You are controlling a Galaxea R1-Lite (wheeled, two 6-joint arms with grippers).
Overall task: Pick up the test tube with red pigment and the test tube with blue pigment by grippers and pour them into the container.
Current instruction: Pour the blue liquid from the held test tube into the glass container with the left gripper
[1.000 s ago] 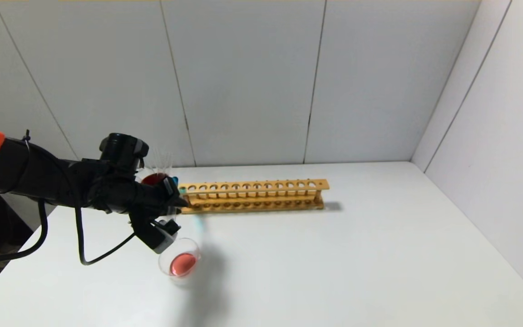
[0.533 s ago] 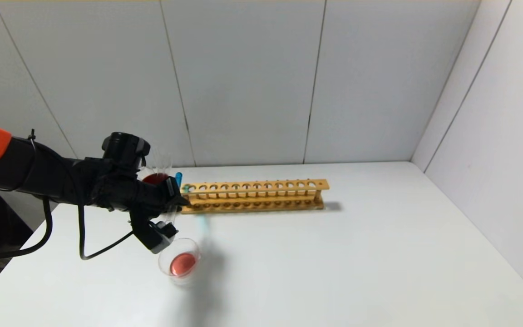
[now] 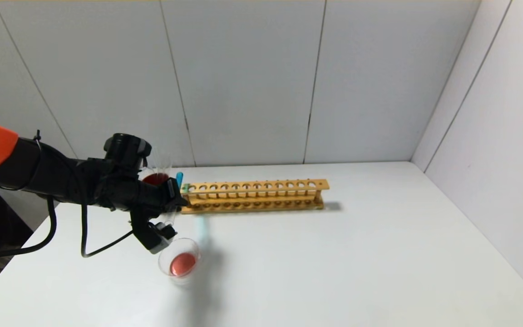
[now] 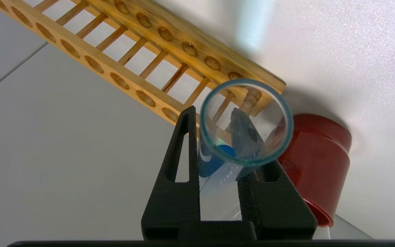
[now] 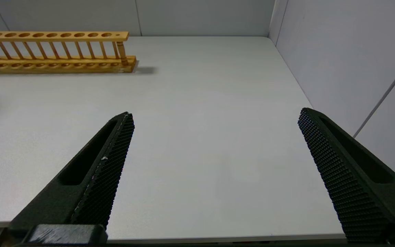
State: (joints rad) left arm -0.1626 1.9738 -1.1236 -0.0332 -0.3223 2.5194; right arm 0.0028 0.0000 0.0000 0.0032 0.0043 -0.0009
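My left gripper (image 3: 169, 210) is shut on the test tube with blue pigment (image 3: 179, 176) and holds it tilted just above the container (image 3: 162, 265), a low clear glass dish with red liquid in it. The blue liquid sits at the tube's raised far end. In the left wrist view the tube's open mouth (image 4: 246, 122) faces the camera between the black fingers (image 4: 180, 164), with blue liquid (image 4: 209, 161) deeper inside. The test tube with red pigment is out of view. My right gripper (image 5: 215, 114) hangs open over bare table.
A long wooden tube rack (image 3: 252, 196) stands across the table's middle, just right of my left gripper. A dark red cup (image 3: 154, 178) with clear tubes stands behind the gripper, beside the rack's end. White walls close the back and right sides.
The left arm has edged slightly right and the tube's blue end has risen a little. The gripper has stayed shut on the tube.
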